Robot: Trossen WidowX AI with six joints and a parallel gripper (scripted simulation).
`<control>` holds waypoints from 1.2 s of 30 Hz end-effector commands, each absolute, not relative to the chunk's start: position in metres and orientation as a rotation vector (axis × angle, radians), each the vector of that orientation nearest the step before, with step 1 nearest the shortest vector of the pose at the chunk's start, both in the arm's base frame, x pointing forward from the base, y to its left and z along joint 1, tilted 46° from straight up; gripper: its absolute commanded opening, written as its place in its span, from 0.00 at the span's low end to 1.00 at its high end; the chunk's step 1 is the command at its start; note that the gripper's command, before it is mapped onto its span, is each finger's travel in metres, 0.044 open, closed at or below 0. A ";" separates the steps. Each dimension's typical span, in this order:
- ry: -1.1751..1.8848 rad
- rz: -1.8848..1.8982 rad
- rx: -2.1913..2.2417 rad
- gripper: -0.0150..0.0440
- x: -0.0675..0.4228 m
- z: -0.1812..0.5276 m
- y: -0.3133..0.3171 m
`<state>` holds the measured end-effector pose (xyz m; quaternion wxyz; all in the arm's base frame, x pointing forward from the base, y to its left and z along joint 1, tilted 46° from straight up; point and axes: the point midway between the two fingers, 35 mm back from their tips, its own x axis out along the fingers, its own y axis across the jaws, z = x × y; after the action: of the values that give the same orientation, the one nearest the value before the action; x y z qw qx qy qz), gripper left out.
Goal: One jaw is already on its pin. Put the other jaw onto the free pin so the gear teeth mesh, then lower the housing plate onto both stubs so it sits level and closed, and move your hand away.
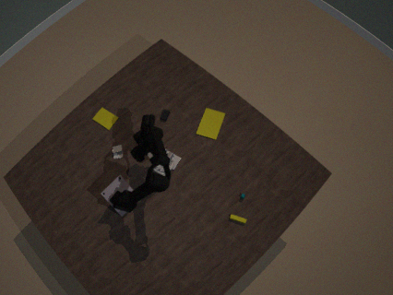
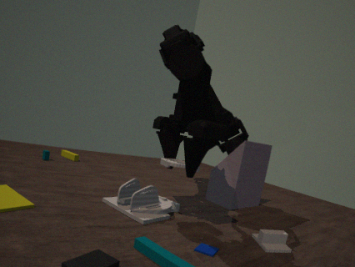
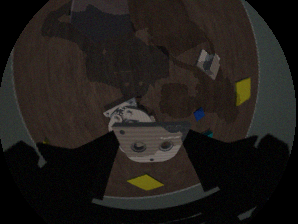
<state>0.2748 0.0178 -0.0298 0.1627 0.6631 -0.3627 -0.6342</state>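
above and just beyond the white flat base with two upright ribbed fins [image 1: 174, 159] [image 2: 137, 214] [image 3: 120, 108], as the exterior view has it, i carry the task's pale housing plate with two round holes [image 1: 150, 156] [image 2: 172, 163] [image 3: 152, 134]. my black gripper [image 1: 149, 155] [image 2: 179, 163] [image 3: 150, 131] is spread wide, with the plate pinched by its edges between my two fingertips. the plate is clear of the base, so the housing is still to be closed. both fins stand up side by side on the base, beside a rounded white part; i cannot tell whether the gear teeth mesh.

to the right of the base in the exterior view, and behind it, is the lilac-grey angular block [image 1: 111, 187] [image 2: 239, 179] [image 3: 100, 20]. nearer the camera and to the right of the base sits a small white stepped block [image 1: 117, 151] [image 2: 272, 239] [image 3: 208, 63]. in front of the base lie a flat blue tile [image 2: 206, 249] [image 3: 199, 114], a long teal bar [image 2: 160, 252] [image 3: 208, 134] and a dark rectangular block [image 1: 165, 115] [image 2: 91, 259]. left of the base is a flat yellow sheet [image 1: 210, 123] [image 2: 12, 199].
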 end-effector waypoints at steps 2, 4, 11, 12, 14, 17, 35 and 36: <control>-0.921 -1.819 1.826 0.85 0.275 -0.021 0.007; -0.872 -1.825 1.794 0.85 0.275 -0.018 0.003; -0.702 -1.837 1.679 0.85 0.272 -0.008 -0.012; -0.678 -1.838 1.662 0.85 0.272 -0.006 -0.014; -0.636 -1.839 1.631 0.85 0.271 -0.003 -0.018; -0.620 -1.840 1.620 0.85 0.271 -0.002 -0.019; -0.625 -1.840 1.623 0.85 0.271 -0.002 -0.019; -0.625 -1.840 1.623 0.85 0.271 -0.002 -0.019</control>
<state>0.2707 -0.0189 -0.0029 0.2995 0.6109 -0.2341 -0.6944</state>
